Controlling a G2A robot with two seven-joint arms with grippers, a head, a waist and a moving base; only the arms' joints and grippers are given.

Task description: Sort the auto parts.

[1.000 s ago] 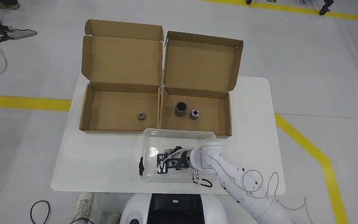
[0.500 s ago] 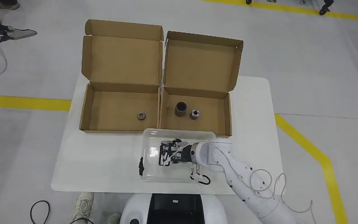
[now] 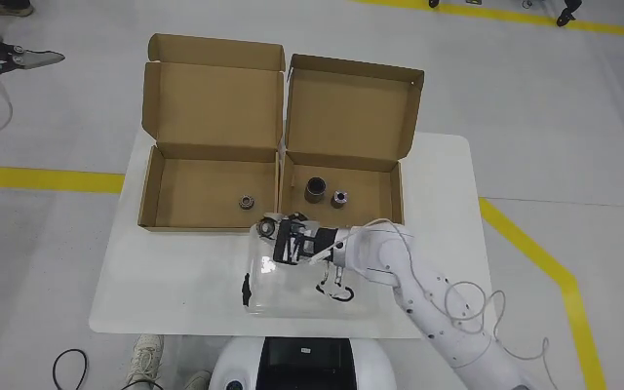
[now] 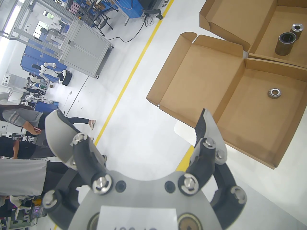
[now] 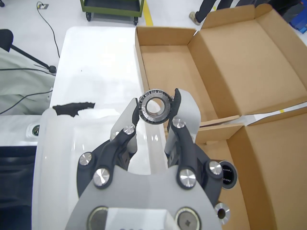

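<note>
My right gripper (image 3: 269, 233) is shut on a steel roller bearing (image 5: 155, 110). It hangs over the far left corner of the clear plastic tray (image 3: 283, 292), just short of the front wall of the left cardboard box (image 3: 195, 195). In that box lies one similar bearing (image 3: 247, 202). The right cardboard box (image 3: 375, 200) holds a dark cylinder sleeve (image 3: 316, 188) and a small metal bushing (image 3: 338, 198). My left gripper (image 4: 129, 123) is open and holds nothing, off the table's left side above the floor, looking toward both boxes.
Both boxes stand side by side at the back of the white table (image 3: 434, 195), lids folded open behind them. A black scrap (image 3: 246, 289) clings to the tray's left edge. Bare tabletop lies left and right of the tray.
My right gripper has risen out of the tray with the bearing and moved toward the back left, up to the tray's far corner near the left box.
</note>
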